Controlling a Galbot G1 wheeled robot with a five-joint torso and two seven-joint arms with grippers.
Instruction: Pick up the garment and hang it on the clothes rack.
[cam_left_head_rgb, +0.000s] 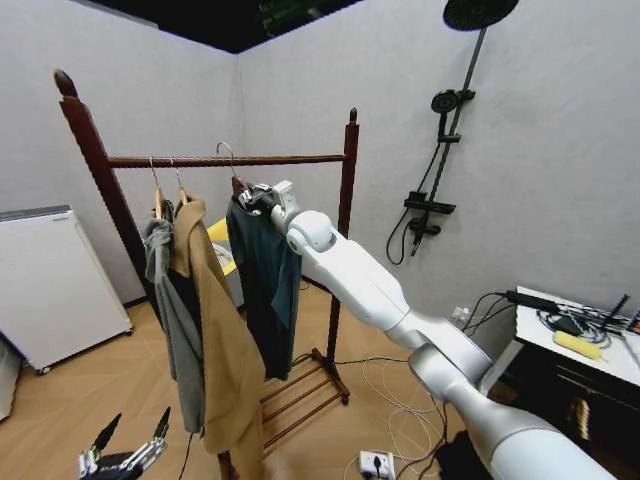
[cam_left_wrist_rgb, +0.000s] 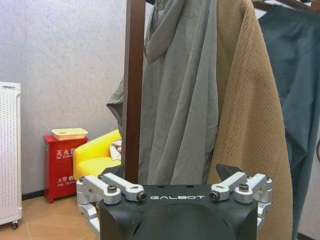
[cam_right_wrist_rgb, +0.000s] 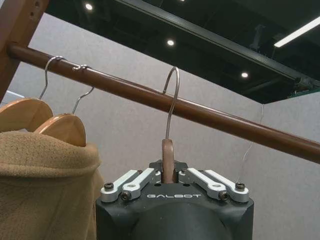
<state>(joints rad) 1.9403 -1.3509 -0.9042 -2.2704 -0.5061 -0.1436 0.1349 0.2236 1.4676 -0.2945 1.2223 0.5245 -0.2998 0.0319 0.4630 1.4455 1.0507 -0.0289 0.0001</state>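
The garment, a dark teal top on a wooden hanger, hangs from my right gripper, which is shut on the hanger's neck just below the rail of the clothes rack. In the right wrist view the hanger's wire hook arches up across the rail; I cannot tell if it rests on it. My right gripper sits directly under the rail. The garment's edge shows beside the other clothes. My left gripper is held level, facing the hanging clothes, open and holding nothing.
A grey hooded jacket and a long tan coat hang on the rail left of the garment. A white appliance stands at the left wall. A black shower pole, a table with cables and a floor power strip are on the right.
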